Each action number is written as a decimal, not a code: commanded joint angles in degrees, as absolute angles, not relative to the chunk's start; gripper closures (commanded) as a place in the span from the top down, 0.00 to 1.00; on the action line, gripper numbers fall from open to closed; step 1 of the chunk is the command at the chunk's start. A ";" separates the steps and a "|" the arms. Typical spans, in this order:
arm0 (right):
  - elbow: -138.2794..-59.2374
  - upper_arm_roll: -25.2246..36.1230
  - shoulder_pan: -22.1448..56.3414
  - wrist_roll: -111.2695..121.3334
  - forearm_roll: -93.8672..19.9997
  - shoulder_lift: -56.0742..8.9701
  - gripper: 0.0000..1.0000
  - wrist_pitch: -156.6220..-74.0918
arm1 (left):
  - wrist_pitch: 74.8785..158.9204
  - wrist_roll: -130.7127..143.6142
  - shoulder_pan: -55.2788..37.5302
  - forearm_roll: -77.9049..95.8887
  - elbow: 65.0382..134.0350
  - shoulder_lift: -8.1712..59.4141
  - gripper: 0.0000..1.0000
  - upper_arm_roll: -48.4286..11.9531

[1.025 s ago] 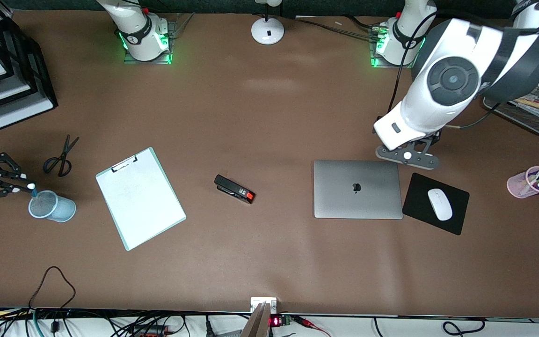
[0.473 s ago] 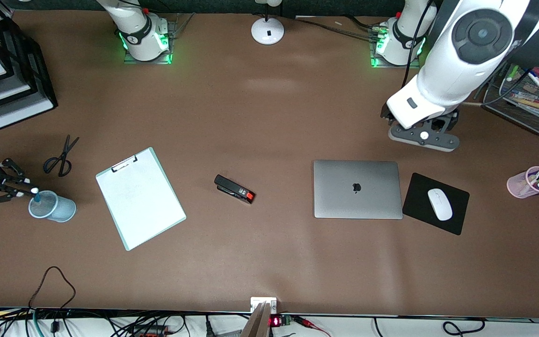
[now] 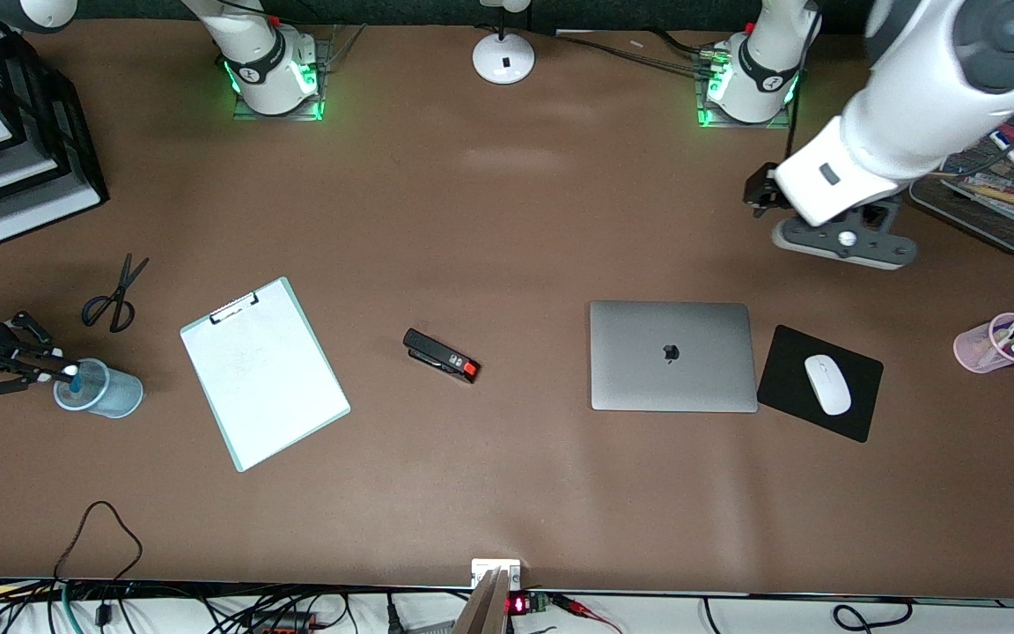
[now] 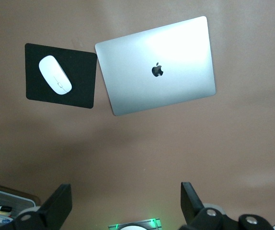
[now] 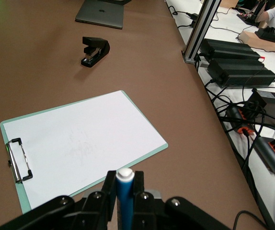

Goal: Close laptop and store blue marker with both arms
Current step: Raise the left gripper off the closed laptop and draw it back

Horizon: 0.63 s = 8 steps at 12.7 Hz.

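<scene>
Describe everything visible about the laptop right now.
The laptop is slim and silver-grey with a metal look, a dark apple logo at the middle of its lid. It is shut, lying flat on the brown table, square to the table's edge. The black mouse pad with a white mouse lies close beside it, toward the left arm's end. Neither tool touches it.

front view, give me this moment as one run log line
laptop: shut | marker: in right gripper, over blue cup | left gripper: open, above table between laptop and its base
</scene>
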State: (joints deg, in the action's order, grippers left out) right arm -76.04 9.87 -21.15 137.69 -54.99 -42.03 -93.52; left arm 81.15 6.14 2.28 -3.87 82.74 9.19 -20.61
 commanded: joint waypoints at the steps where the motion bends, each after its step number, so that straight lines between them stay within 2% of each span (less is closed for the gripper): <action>1: -74.27 9.32 -22.76 138.69 -56.34 -43.68 0.01 -92.90 | 81.03 2.03 0.19 -1.24 84.97 4.85 1.00 -14.27; 5: -74.18 9.32 -23.38 139.57 -56.42 -45.17 0.01 -93.69 | 91.29 -9.46 -0.61 1.85 97.44 -2.88 1.00 -5.20; 8: -73.83 9.32 -23.38 139.48 -56.43 -46.66 0.01 -94.57 | 96.50 -8.97 -2.10 1.41 101.77 -4.83 1.00 -2.21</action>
State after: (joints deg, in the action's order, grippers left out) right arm -75.78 9.87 -22.68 138.48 -55.01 -44.86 -94.27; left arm 93.70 -8.00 0.14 0.55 97.03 -1.60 -4.71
